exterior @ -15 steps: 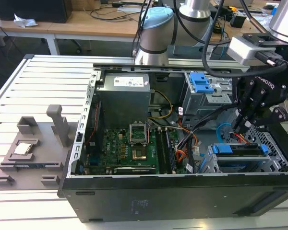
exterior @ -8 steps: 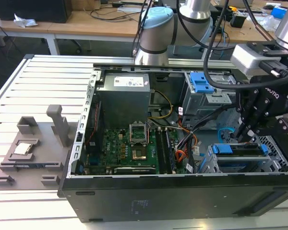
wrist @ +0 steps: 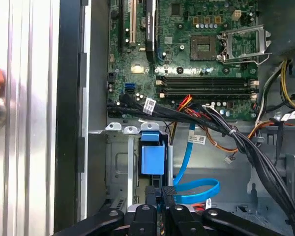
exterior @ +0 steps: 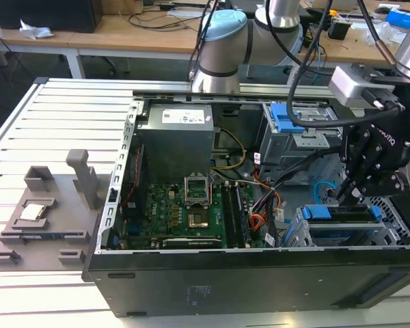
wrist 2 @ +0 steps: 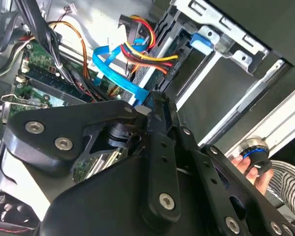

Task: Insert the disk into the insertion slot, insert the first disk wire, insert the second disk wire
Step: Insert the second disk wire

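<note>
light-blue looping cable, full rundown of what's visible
The thin, glossy light-blue flat cable looks like smooth plastic ribbon. In the first wrist view it drops from near the black cable bundle, past a small white tag, then curls into a flat loop beside the blue-latched grey metal bay, ending at a black connector by the black hand. In the second wrist view it loops under the red, orange and yellow wires.

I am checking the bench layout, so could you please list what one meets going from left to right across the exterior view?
Grey fixture plate → green motherboard → red and orange wires of the cable bundle → the disk in the grey insertion slot → black gripper above the disk's far end.
</note>
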### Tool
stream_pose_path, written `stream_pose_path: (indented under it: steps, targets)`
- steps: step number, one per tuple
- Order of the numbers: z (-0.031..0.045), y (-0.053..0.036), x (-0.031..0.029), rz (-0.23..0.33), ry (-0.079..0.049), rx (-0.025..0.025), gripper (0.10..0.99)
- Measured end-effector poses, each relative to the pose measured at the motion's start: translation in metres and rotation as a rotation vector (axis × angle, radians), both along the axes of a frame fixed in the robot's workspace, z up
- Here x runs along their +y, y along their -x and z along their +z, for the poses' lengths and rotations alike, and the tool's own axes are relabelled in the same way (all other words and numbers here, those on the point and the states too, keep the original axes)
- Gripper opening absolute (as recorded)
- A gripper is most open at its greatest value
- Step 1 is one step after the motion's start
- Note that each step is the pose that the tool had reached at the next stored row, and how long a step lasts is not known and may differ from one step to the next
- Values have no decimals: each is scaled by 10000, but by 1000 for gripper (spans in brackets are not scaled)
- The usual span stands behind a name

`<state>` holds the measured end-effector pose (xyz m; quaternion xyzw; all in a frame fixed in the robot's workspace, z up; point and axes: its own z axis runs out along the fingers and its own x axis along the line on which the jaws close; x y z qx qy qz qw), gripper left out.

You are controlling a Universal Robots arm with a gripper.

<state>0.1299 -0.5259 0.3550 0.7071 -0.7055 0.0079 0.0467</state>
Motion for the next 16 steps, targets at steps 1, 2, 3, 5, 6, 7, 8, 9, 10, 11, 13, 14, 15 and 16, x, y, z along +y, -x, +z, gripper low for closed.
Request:
stream_pose_path:
  steps: [1, 2, 3, 5, 6, 7, 8, 9, 10, 11, 13, 14, 15, 16]
  targets:
    - [-9, -13, 3, 0, 3, 9, 165]
    - [-18, -24, 9, 1, 4, 18, 165]
    - [-31, -34, 17, 1, 2, 28, 165]
    - [-52, -60, 28, 1, 3, 46, 165]
    - [-62, -71, 33, 0, 3, 53, 165]
    - [-69, -75, 36, 1, 1, 56, 165]
    - [-75, -78, 37, 1, 2, 58, 165]
    - [-83, -78, 37, -1, 2, 60, 165]
    - [-90, -79, 37, -1, 2, 61, 165]
    - [-98, -79, 37, -1, 2, 62, 165]
    - [-111, -79, 37, 0, 2, 62, 165]
    - [-116, -80, 37, 0, 2, 62, 165]
    - [-125, -80, 37, 0, 4, 61, 165]
    - [-135, -80, 36, 1, 2, 62, 165]
